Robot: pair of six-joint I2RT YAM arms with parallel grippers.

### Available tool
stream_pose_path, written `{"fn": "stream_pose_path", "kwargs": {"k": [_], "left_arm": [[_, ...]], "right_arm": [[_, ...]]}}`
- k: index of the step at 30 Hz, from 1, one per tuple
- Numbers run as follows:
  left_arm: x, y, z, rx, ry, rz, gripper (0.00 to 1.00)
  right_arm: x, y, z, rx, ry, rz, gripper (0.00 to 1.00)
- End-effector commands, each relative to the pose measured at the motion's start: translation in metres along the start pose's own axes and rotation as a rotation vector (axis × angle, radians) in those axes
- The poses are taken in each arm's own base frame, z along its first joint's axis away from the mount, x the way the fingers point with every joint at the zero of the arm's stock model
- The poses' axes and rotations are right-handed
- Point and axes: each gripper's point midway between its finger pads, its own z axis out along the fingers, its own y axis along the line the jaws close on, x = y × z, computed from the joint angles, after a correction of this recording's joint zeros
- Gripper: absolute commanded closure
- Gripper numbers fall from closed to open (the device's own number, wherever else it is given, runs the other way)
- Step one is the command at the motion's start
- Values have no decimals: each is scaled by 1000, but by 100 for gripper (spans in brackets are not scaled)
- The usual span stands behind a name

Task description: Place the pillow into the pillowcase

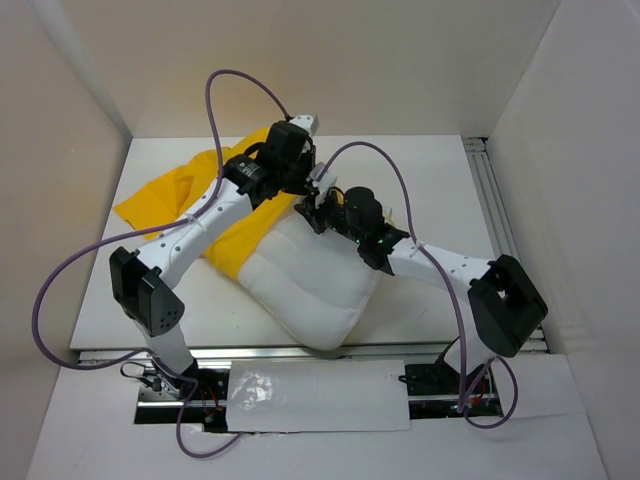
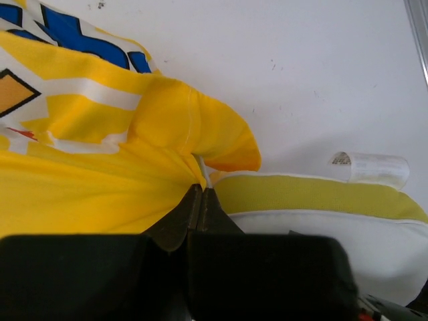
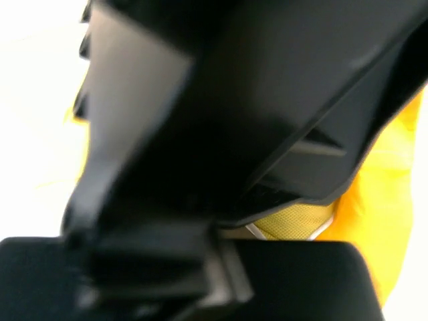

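The white pillow (image 1: 315, 290) lies in the middle of the table, its far end partly inside the yellow pillowcase (image 1: 165, 195), which spreads to the back left. In the left wrist view my left gripper (image 2: 201, 192) is shut on a fold of the pillowcase's edge (image 2: 187, 127), right beside the pillow's yellow strip (image 2: 321, 194). From above, the left gripper (image 1: 298, 188) sits over the pillow's far end. My right gripper (image 1: 316, 212) is close beside it at the same end. Its wrist view is blocked by black arm parts, showing only a bit of the yellow strip (image 3: 294, 221) and some of the pillowcase.
A white label is attached to the pillow's edge. A metal rail (image 1: 495, 200) runs along the table's right side. A plastic sheet (image 1: 320, 395) lies between the arm bases. White walls enclose the table.
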Motion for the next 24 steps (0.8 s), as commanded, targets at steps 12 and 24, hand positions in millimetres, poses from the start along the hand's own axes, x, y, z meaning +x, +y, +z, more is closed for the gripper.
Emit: {"fn": "stream_pose_path", "kwargs": {"k": [12, 24], "left_arm": [[34, -43, 26, 51, 108, -1, 100], [5, -36, 6, 48, 6, -25, 100]], "right_arm": [[24, -43, -71, 319, 182, 118, 13], [72, -20, -143, 242, 367, 299, 0]]}}
